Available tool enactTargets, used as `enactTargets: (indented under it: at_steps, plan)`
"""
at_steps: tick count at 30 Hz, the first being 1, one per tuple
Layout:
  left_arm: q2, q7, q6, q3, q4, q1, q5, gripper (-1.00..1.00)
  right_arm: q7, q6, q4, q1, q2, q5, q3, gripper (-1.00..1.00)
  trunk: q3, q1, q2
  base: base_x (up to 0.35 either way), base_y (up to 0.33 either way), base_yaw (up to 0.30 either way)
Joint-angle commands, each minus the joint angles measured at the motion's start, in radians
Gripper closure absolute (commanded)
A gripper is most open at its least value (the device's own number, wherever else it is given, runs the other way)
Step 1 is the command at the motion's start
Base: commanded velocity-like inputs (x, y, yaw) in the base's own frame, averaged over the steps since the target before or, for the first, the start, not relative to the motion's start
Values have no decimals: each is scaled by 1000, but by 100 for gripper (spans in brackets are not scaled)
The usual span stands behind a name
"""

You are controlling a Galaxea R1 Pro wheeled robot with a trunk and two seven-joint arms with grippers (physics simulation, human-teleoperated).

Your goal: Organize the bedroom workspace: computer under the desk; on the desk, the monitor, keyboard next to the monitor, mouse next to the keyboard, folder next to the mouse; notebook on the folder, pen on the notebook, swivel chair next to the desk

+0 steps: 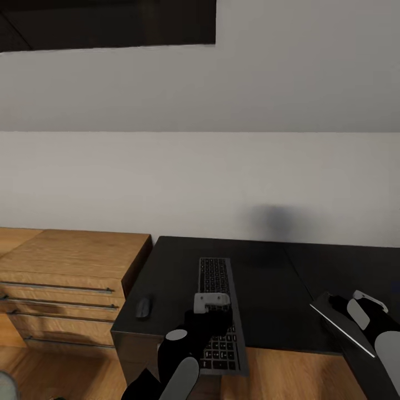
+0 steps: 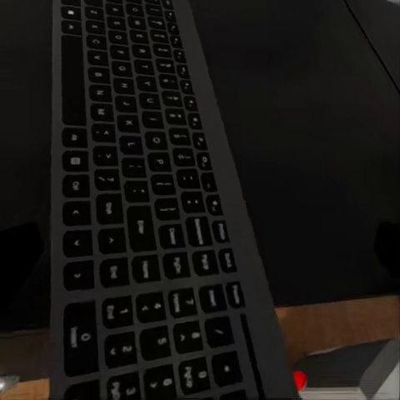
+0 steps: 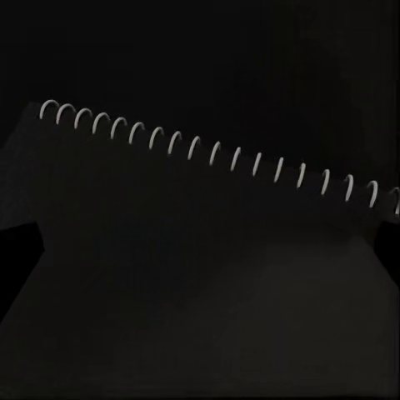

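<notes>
The keyboard (image 1: 219, 311) lies lengthwise on the black desk (image 1: 266, 289), its near end overhanging the edge, the mouse (image 1: 144, 306) left of it. The left gripper (image 1: 211, 303) sits over the keys; whether it is open I cannot tell. The right gripper (image 1: 355, 311) is open over a notebook (image 1: 339, 322); the right wrist view shows its white spiral binding (image 3: 217, 154).

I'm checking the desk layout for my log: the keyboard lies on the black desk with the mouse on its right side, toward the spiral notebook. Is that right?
Not quite. The mouse lies on the keyboard's left side, toward the light-wood chest, not on its right toward the notebook. The head view shows this. The rest stands: the keyboard lies on the black desk.
</notes>
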Motion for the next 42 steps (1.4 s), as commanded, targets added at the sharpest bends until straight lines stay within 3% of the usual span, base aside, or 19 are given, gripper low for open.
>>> enactTargets:
  at_steps: [1,26,42]
  plan:
    - [0,10,1,-1,-1,-1,10,-100,-6,4,27,0,0,-15,-3,-100,-1,0,-1,-29,12,0]
    - [0,10,1,-1,-1,-1,10,-100,-4,3,24,0,0,-15,-3,-100,-1,0,-1,-93,53,0]
    - [0,10,1,-2,-1,-1,9,-100,-2,3,23,0,0,-15,-3,-100,49,-61,111,-1,0,0]
